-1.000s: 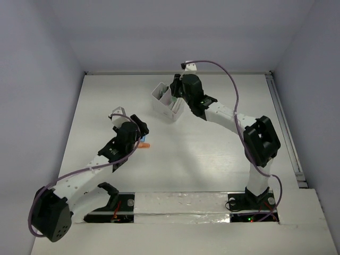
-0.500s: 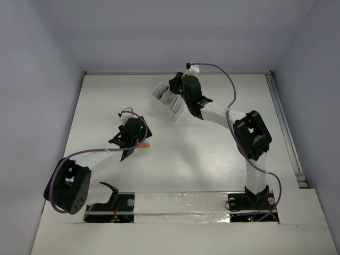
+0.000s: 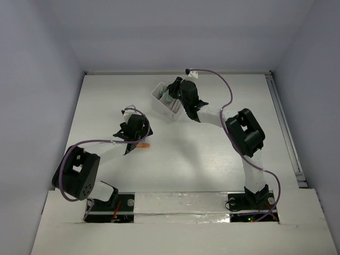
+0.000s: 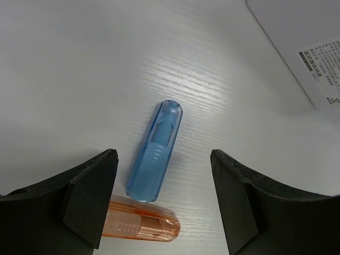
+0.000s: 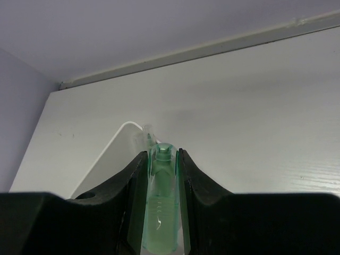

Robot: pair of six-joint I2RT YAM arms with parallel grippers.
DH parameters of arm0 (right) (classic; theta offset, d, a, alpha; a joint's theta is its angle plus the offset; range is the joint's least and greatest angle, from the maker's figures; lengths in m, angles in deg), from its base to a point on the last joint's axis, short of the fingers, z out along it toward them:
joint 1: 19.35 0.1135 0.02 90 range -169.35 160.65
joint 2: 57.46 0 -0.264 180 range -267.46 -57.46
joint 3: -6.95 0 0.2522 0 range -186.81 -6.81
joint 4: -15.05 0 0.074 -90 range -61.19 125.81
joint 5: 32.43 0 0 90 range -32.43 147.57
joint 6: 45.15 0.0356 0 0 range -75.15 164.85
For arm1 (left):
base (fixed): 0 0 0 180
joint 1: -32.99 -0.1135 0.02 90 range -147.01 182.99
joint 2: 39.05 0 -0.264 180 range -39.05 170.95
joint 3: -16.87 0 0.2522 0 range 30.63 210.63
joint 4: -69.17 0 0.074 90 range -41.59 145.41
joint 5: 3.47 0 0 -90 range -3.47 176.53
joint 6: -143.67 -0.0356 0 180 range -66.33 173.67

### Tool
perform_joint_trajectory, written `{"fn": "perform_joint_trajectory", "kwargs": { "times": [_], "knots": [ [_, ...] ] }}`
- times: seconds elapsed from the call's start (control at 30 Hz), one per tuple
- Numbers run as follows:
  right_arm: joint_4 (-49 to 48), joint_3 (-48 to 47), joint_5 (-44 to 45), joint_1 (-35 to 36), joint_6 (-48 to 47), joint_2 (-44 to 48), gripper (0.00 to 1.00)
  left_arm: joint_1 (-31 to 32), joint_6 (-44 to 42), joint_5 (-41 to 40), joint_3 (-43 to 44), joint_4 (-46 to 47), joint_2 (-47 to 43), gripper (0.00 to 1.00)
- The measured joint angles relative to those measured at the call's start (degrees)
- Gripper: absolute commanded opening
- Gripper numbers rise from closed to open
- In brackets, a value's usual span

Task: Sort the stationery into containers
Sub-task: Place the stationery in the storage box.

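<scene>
Left pincer (image 4: 163,159): the jaws are held wide above the bench (image 4: 64,79), and nothing is gripped.
Blue piece (image 4: 155,154): laid flat on the bench, seen between the two spread fingers and touched by neither.
Orange piece (image 4: 142,226): laid crosswise just beside the blue piece's near end, partly hidden by one finger.
White box (image 3: 158,102): set toward the far middle of the bench, apart from both pieces.
Right pincer (image 5: 161,159): closed narrowly on a green piece (image 5: 159,212), which is held lengthwise over the box.

left arm (image 3: 79,175) bent low, fingers (image 4: 87,196) spread wide; right arm (image 3: 244,133) stretched forward, fingers (image 5: 119,212) clamped.
</scene>
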Motion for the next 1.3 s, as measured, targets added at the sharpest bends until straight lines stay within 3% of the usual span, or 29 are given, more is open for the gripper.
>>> {"fn": "perform_joint_trajectory", "kwargs": {
  "times": [0.17,0.47,0.8,1.03,1.3],
  "knots": [
    [-1.0,0.9,-0.3,0.0,0.6,0.0,0.34,0.0,-0.5,-0.1,1.2,0.0,1.1,0.7],
    [-2.3,3.5,-2.1,0.0,1.4,0.1,0.6,0.0,-1.8,-0.5,4.8,-0.3,4.4,0.72],
    [-3.7,11.0,-3.1,0.0,1.4,7.6,0.54,0.0,-3.5,-1.6,6.5,-2.1,7.1,0.7],
    [-7.8,20.2,-3.9,0.0,1.5,20.5,0.54,0.0,-4.2,-1.9,8.4,-2.6,10.3,0.58],
    [-9.0,28.2,-3.9,0.0,1.9,26.7,0.54,0.0,-4.2,-2.1,8.4,-4.3,10.4,0.44]
  ]
}}
